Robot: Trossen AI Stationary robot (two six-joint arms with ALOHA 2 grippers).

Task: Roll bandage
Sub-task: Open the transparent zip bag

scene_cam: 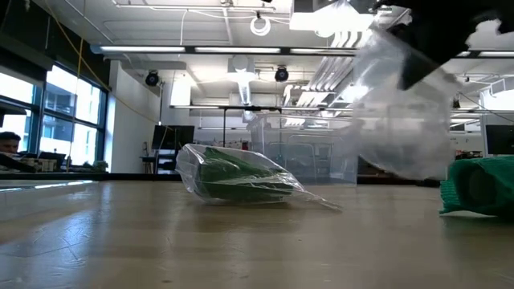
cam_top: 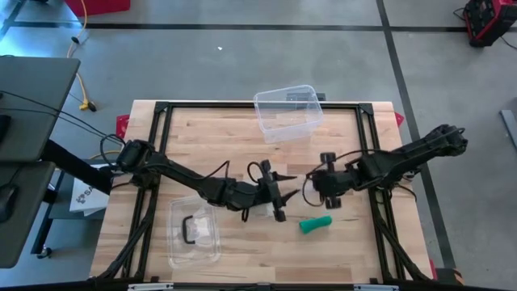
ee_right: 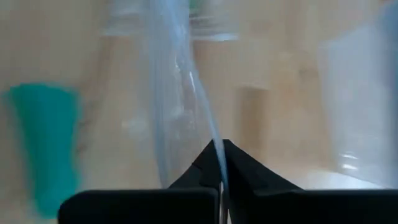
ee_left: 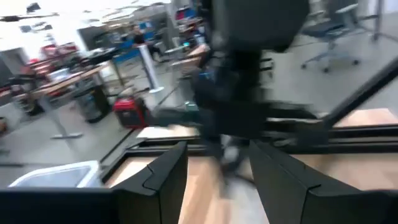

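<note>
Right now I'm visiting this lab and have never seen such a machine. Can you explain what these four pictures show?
Two dark robot arms work at a wooden table. One picture looks down from above, one looks level across the tabletop, and two come from cameras on the wrists. The left pincer is open. The right pincer is shut on a clear plastic bag. On the table lie a green bandage roll, a clear tub and a clear tray.

On the table (cam_top: 226,129), the open container (cam_top: 287,112) sits at the far edge near the middle, and a lid (cam_top: 194,233) lies at the near left. The bandage roll (cam_top: 315,224) lies right of the lid, near the table's centre front, just before the two arms that meet mid-table.
</note>
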